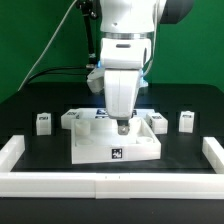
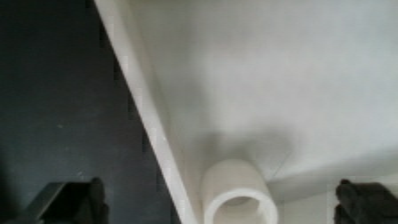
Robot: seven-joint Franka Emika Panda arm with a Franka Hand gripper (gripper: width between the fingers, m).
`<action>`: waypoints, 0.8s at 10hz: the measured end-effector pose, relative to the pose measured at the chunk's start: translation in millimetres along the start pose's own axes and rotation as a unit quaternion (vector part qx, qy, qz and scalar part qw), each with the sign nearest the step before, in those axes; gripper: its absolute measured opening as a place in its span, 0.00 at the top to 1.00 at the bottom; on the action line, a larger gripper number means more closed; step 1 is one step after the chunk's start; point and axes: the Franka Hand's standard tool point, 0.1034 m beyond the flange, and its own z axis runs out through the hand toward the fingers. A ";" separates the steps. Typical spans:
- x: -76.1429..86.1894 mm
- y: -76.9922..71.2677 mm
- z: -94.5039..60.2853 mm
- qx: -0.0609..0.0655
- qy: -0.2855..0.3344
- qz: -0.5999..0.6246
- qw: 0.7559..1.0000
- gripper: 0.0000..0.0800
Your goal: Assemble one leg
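Observation:
The large flat white square tabletop lies in the middle of the black table, with a tag on its front face. My gripper hangs straight down over its front edge. In the wrist view the two dark fingers stand wide apart around my gripper's centre. A white piece with a rounded end, one of the tabletop's leg sockets, is between them. Neither finger touches it. Small white legs with tags stand at the exterior view's left and right.
Two more legs sit close to the tabletop's back corners. Long white border bars run along the left, right and front of the table. A green wall and black cables are behind.

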 end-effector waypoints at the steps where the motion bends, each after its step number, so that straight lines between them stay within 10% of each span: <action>1: -0.1 -0.2 0.4 0.000 0.000 0.000 1.000 0.19; 4: 1.3 -8.8 6.8 -0.010 0.004 -0.014 1.000 0.19; 8: -11.9 -73.3 3.8 0.009 -0.005 -0.053 0.999 0.19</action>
